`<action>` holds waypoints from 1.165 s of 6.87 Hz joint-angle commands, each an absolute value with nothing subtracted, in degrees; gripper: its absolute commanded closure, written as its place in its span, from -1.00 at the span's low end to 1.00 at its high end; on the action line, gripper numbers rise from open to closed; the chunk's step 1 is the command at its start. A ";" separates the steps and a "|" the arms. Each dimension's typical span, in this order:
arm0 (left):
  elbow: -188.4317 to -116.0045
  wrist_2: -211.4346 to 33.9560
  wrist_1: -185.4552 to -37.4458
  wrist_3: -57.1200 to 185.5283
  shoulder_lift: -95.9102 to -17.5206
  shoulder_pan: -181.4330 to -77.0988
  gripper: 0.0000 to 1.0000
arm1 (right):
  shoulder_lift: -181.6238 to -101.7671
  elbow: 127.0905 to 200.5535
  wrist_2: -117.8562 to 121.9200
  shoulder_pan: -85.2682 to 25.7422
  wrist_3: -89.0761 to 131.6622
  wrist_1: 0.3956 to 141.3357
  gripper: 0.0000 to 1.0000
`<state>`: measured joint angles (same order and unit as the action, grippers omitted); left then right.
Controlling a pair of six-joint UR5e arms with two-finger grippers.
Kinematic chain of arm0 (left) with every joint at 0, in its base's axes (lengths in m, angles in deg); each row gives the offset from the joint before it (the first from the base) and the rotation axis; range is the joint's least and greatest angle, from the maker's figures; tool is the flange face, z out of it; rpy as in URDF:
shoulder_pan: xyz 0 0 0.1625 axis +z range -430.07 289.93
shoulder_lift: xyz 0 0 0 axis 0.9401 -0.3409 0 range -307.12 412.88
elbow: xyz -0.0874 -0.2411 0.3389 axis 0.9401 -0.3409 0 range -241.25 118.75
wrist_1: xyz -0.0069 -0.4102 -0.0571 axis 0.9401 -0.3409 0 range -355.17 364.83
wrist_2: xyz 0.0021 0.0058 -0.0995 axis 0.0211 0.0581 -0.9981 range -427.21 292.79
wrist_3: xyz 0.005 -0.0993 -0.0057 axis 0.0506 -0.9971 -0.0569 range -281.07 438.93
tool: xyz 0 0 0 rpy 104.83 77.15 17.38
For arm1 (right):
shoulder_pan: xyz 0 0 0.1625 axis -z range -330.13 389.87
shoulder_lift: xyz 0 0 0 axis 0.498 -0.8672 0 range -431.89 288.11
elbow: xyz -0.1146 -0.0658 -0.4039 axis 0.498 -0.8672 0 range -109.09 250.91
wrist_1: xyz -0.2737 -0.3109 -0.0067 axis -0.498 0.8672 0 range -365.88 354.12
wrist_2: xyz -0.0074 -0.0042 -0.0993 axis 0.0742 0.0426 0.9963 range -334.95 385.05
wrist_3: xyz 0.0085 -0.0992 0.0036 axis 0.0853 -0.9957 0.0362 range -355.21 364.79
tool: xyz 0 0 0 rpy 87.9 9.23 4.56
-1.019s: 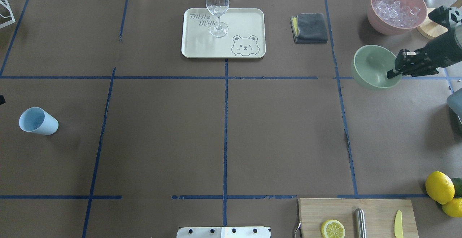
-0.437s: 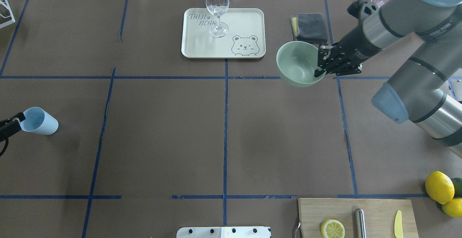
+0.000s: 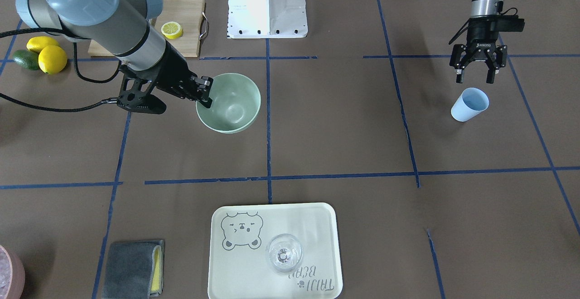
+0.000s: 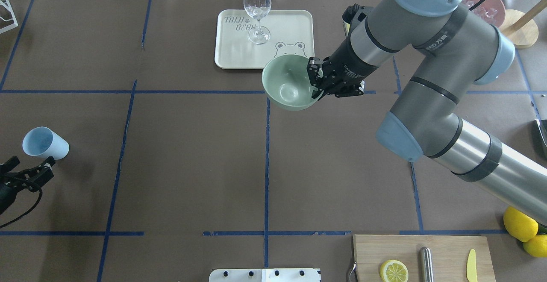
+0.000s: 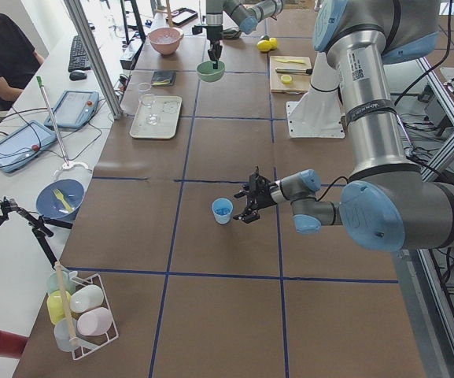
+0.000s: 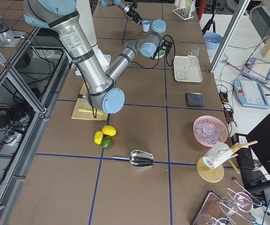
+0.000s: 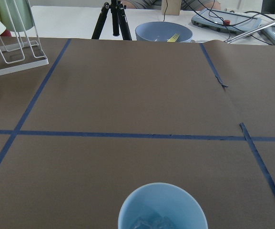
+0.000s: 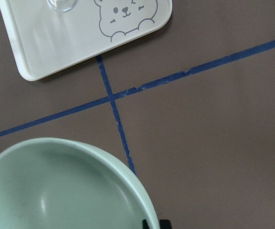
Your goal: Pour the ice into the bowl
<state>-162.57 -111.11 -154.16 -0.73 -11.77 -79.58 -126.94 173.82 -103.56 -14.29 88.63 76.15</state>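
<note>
- Ice [image 7: 151, 222]: a few clear cubes lie at the bottom of the light blue cup [image 7: 178, 196], seen from the left wrist view.
- The light blue cup stands upright on the brown surface [image 4: 192, 166], far out on the robot's left, well apart from the bowl.
- Left pincer [image 3: 474, 80]: jaws spread wide, holding nothing; it hangs just beside the cup on the robot's side, without touching it.
- Bowl [image 4: 284, 81]: pale mint-green, mouth up and holding nothing, near the middle of the surface by a crossing of blue tape lines; its base appears lifted off the surface.
- Right pincer [image 4: 315, 86]: closed on the bowl's rim, one finger inside the wall and one outside, on the side toward the robot's right.
- Bear-print tray [image 4: 230, 57]: beyond the bowl, carrying an upright wine glass [image 4: 257, 10].
- Grey folded cloth [image 3: 131, 269]: beside the tray, toward the robot's right.
- Pink container [image 6: 210, 131]: filled with whitish cubes, at the far right end.
- Cutting board [image 4: 444, 248]: near the robot's base, bearing a lemon half [image 4: 394, 271].
</note>
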 commanded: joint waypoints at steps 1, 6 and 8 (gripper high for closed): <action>-156.64 -106.08 -154.16 -0.87 -16.45 -78.86 -1.00 | -124.19 173.48 -99.86 -10.84 91.09 77.18 1.00; -152.75 -98.15 -154.17 -0.78 -19.01 -78.86 -1.00 | -122.87 172.78 -94.93 -5.91 92.51 77.18 1.00; -149.69 -97.88 -154.25 -0.78 -23.65 -78.86 -1.00 | -122.86 172.34 -93.35 -4.51 92.51 77.18 1.00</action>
